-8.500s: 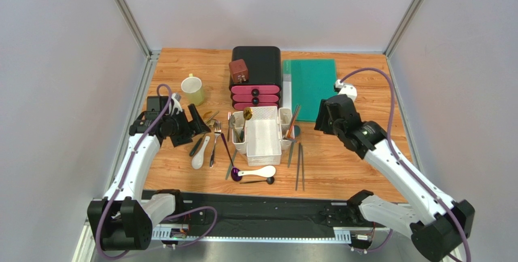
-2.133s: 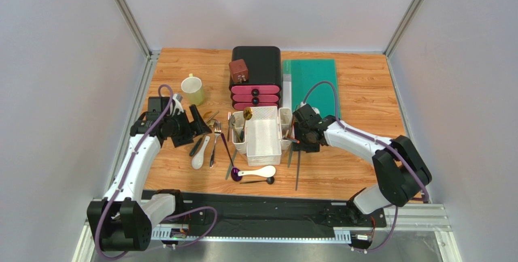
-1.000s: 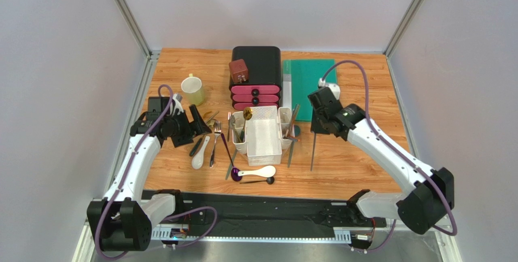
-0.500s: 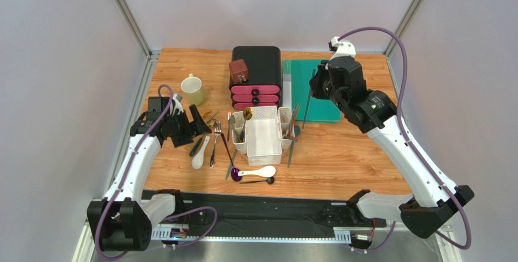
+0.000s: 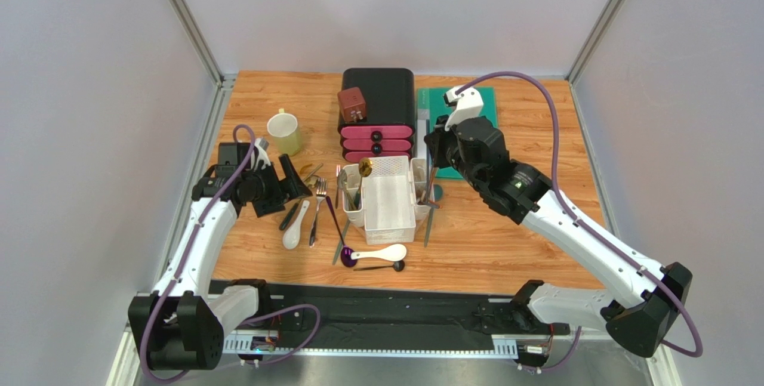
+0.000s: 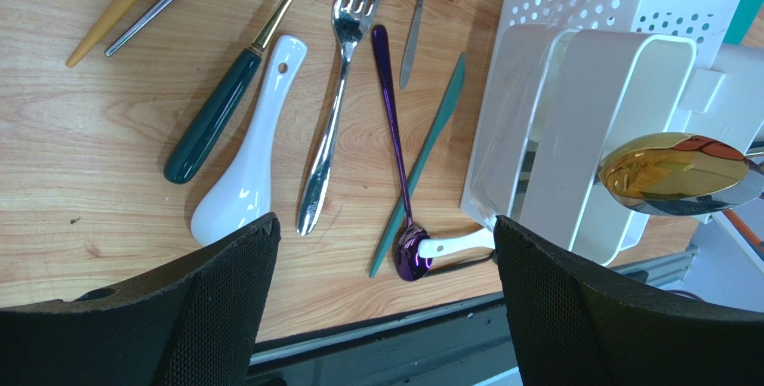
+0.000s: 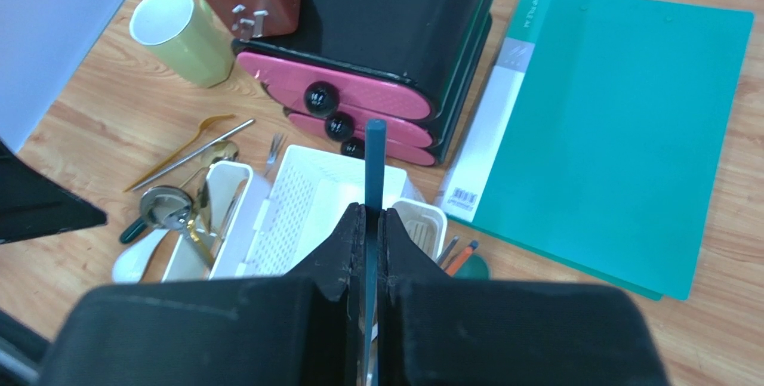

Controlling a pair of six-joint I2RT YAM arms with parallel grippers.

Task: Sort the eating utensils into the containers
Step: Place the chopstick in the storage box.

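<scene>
My right pincer point(image 7: 366, 214) pinches a dark chopstick point(image 7: 375, 162) close by the white caddy point(image 7: 309, 196). A white soup spoon point(image 6: 247, 153), silver fork point(image 6: 330, 140) and purple spoon point(image 6: 392, 144) lie flat on the desk point(image 6: 90, 135).

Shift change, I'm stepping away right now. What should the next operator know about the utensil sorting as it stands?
Left claw: open, empty, hovering left of the caddy.
Right claw: shut on a dark chopstick, over the caddy's right side.
Done: gold spoon stands in the left side bin.
Left: drop the chopstick in, then white soup spoon, fork, purple spoon, and the white spoon in front of the caddy.
</scene>
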